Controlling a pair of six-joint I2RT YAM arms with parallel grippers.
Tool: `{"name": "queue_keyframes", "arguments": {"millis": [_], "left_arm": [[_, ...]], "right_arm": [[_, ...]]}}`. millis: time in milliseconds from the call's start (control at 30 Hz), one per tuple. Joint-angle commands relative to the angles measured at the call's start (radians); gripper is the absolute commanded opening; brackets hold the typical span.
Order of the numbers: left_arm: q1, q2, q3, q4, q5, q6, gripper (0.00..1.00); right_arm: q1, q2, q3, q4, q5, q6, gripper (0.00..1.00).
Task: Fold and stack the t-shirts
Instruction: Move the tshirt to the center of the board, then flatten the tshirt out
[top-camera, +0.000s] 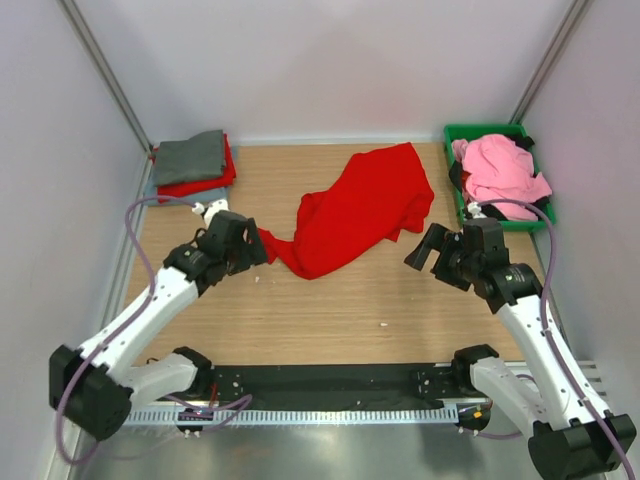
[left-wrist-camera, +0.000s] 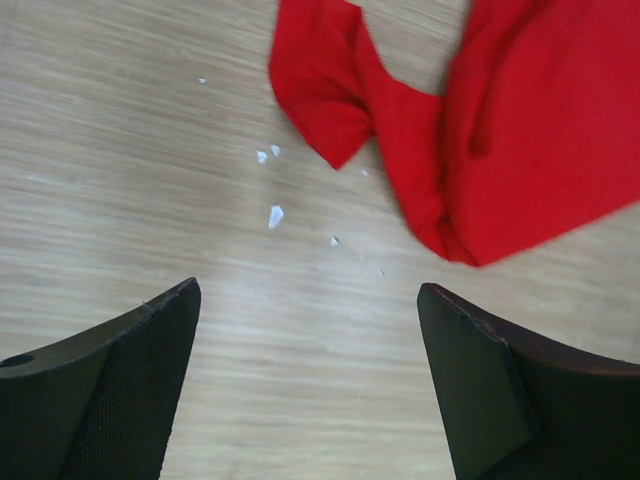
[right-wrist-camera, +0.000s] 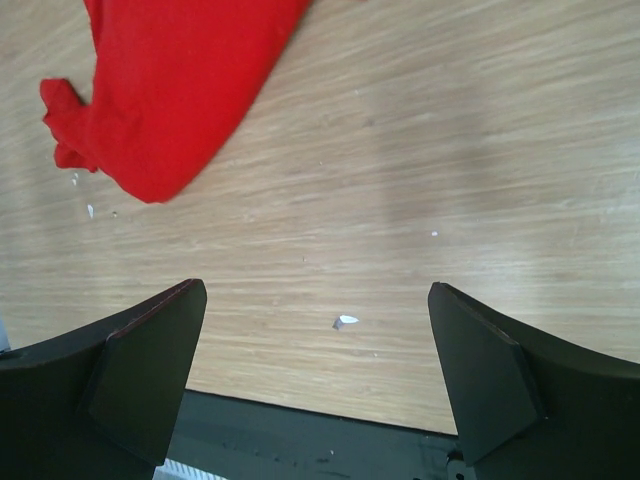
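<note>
Left claw (left-wrist-camera: 308, 292) spread, red t-shirt (left-wrist-camera: 540, 120) just beyond

Both arms stretch forward and lean in toward each other. The left arm (top-camera: 150, 310) bends at the elbow, and the left gripper (top-camera: 258, 247) points right with its jaws spread wide. The right arm (top-camera: 530, 330) mirrors it, and the right gripper (top-camera: 420, 252) points left with its jaws just as wide. From above, both grippers seem tipped downward, though that's hard to judge.
</note>
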Motion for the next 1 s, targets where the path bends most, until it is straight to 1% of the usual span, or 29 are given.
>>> {"name": "queue_keyframes", "arguments": {"millis": [0,33,100,133,200,233,267,300,367,500,667,767,800,867,967], "left_arm": [[0.113,0.08,-0.044,0.191,0.161,-0.027,0.87],[0.119,0.131,-0.051,0.211,0.155,-0.022,0.84],[0.131,0.186,-0.06,0.259,0.155,-0.018,0.81],[0.136,0.247,-0.063,0.274,0.159,-0.024,0.78],[0.143,0.298,-0.071,0.329,0.177,-0.033,0.73],[0.145,0.315,-0.083,0.351,0.179,-0.048,0.71],[0.146,0.336,-0.094,0.377,0.187,-0.05,0.71],[0.146,0.341,-0.106,0.444,0.193,-0.048,0.71],[0.146,0.36,-0.127,0.503,0.185,-0.05,0.71],[0.148,0.425,-0.123,0.543,0.15,-0.042,0.68],[0.146,0.513,-0.107,0.613,0.136,-0.033,0.57],[0.148,0.562,-0.089,0.636,0.124,-0.013,0.49],[0.148,0.582,-0.084,0.643,0.119,-0.006,0.44],[0.148,0.593,-0.074,0.661,0.109,0.008,0.38],[0.148,0.591,-0.061,0.687,0.099,0.048,0.18]], "right_arm": [[0.018,-0.012,-0.02,0.042,-0.037,0.021,1.0],[0.023,-0.01,-0.025,0.044,-0.043,0.024,1.0],[0.028,-0.009,-0.028,0.048,-0.056,0.021,1.0],[0.031,-0.007,-0.029,0.05,-0.057,0.021,1.0],[0.032,-0.006,-0.026,0.048,-0.065,0.012,1.0],[0.034,-0.004,-0.023,0.048,-0.068,0.009,1.0],[0.034,-0.004,-0.022,0.048,-0.07,0.008,1.0],[0.034,-0.004,-0.02,0.048,-0.076,0.001,1.0],[0.034,-0.004,-0.017,0.045,-0.082,-0.003,1.0],[0.034,-0.006,-0.014,0.025,-0.085,-0.019,1.0],[0.032,-0.006,-0.015,0.022,-0.086,-0.023,1.0],[0.032,0.0,-0.017,0.016,-0.085,-0.026,1.0],[0.034,-0.001,-0.018,0.013,-0.083,-0.026,1.0],[0.034,-0.003,-0.02,0.007,-0.077,-0.028,1.0],[0.034,-0.003,-0.02,-0.004,-0.068,-0.028,1.0]]}}
